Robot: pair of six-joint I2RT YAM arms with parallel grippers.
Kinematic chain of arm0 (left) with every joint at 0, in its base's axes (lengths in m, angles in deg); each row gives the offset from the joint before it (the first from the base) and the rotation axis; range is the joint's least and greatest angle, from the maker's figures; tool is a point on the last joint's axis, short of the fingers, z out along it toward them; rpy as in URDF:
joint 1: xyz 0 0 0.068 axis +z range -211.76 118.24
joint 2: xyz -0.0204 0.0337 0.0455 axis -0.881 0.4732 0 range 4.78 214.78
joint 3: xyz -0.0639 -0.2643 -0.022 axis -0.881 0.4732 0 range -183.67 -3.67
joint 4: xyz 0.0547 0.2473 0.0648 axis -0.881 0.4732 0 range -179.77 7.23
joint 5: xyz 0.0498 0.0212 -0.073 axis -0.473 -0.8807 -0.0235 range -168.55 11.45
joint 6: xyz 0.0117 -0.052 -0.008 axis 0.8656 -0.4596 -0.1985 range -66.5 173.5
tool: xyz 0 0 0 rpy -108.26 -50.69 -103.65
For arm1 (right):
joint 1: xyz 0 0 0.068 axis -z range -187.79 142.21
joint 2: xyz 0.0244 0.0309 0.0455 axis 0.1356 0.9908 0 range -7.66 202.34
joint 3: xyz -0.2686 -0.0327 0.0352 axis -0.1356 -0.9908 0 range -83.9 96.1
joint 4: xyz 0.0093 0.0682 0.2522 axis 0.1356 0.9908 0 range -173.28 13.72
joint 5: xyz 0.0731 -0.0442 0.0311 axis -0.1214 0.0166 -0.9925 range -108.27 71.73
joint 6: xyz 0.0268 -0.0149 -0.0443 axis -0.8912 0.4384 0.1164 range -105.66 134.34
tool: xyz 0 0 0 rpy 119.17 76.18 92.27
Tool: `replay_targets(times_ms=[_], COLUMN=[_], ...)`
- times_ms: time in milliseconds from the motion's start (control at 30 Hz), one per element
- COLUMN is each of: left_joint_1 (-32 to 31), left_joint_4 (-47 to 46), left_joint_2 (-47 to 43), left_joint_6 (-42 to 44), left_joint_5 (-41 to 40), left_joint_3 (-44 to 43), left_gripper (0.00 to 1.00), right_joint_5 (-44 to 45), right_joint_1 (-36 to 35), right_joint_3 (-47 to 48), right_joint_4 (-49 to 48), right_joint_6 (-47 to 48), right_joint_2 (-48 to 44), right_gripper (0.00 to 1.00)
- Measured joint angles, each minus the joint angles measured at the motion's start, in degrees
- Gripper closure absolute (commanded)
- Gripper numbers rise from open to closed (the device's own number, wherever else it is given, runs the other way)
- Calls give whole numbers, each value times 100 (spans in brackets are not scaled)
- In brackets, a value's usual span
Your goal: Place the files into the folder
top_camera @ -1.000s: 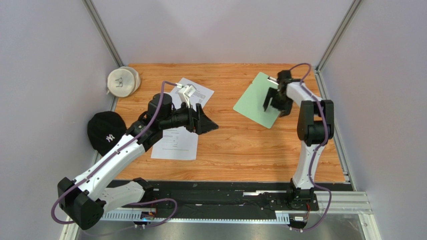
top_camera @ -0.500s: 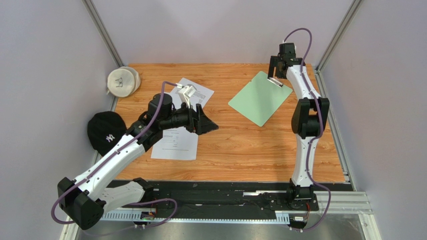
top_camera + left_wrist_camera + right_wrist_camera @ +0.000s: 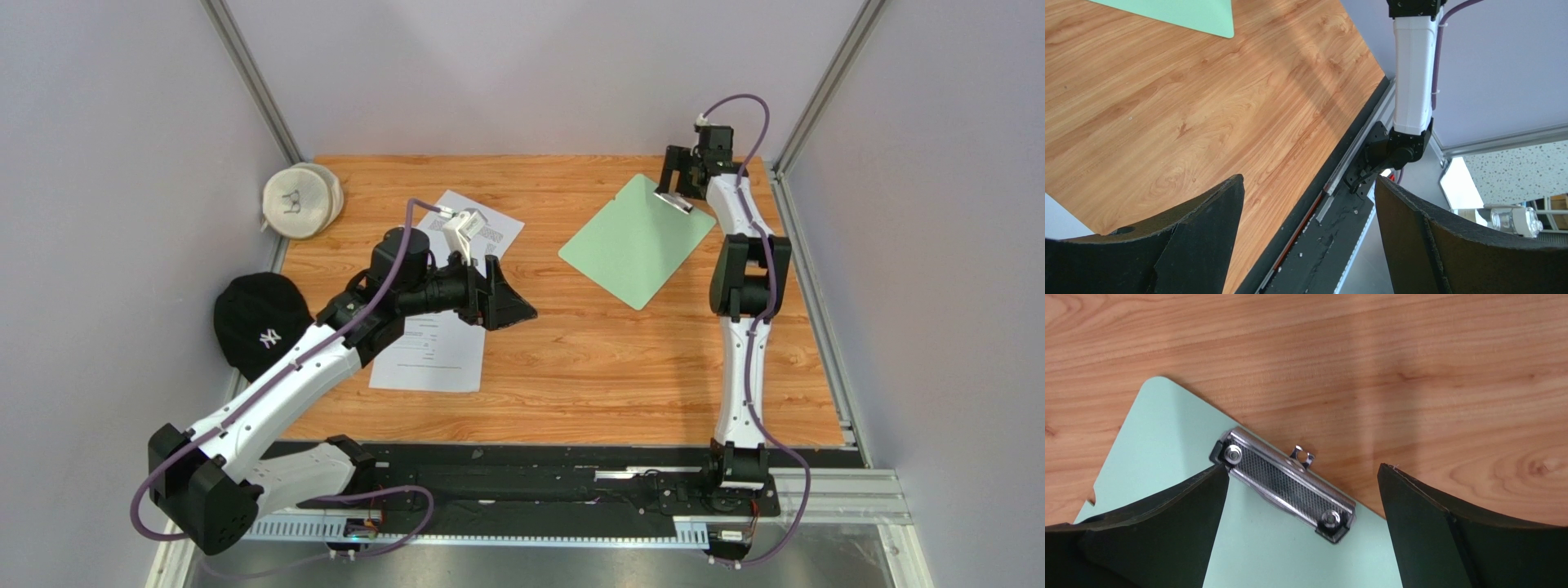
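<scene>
Worktop [image 3: 589, 355]: one rectangular surface with an orange-brown wood-grain finish, smooth, enclosed by pale walls. Arms: two, white-shelled with black joints and purple cables. The left arm [image 3: 282, 392] reaches diagonally over the left half. Its left hand [image 3: 1309, 202] has black, rough-surfaced fingers [image 3: 1198, 226] spread wide with nothing between them, and sits above bare wood just right of the files. The right arm [image 3: 746, 355] extends along the right edge to the far right corner. Its right hand [image 3: 1303, 478] is also spread, with a finger to either side of the clip in the wrist view; contact with the clip cannot be determined. Folder [image 3: 632, 245]: one pale green flat board with rounded corners, lying at an angle on the far right part of the worktop, clip end towards the far right corner. Files [image 3: 436, 349]: two white sheets can be counted, flat on the left half and partly under the left arm, well apart from the folder; the black print is too small to read. Cap [image 3: 258, 321]: one, black fabric, at the left edge, bearing a white interlocked "NY" mark. Fabric item [image 3: 301, 200]: one, white and round, at the far left corner. Clip [image 3: 1284, 485]: one, bright metal with a cross-hatched face, two rivets and a small hanging tab.
</scene>
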Motion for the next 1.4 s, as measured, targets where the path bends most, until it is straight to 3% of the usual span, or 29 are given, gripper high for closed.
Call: replay_targets(times_ms=[133,300,500,633,800,1033,1200,1400], left_joint_1=[0,0,0,0,0,-4,-4,-39], left_joint_4=[4,4,4,4,4,87,144,140], left_joint_2=[15,15,15,-24,-149,-249,-343,-717], left_joint_6=[15,15,13,7,-11,-11,-74,-142], left_joint_5=[0,2,4,7,17,90,164,168], left_joint_3=[0,0,0,0,0,0,7,138], left_gripper=[14,14,14,15,15,15,15,15], right_joint_5=[-229,-317,-66,192,669,1220,1019,505], right_joint_1=[22,-4,-68,-144,-258,-531,-601,-614], right_joint_3=[431,575,664,540,-76,-2452,-3864,-5073], right_joint_4=[59,348,852,1008,1224,1469,1508,1421], right_joint_6=[-37,-4,177,291,411,361,136,-129], right_joint_2=[361,404,393,280,-214,-1598,-2494,-3311], right_gripper=[7,22,53,83,85,85,86,95])
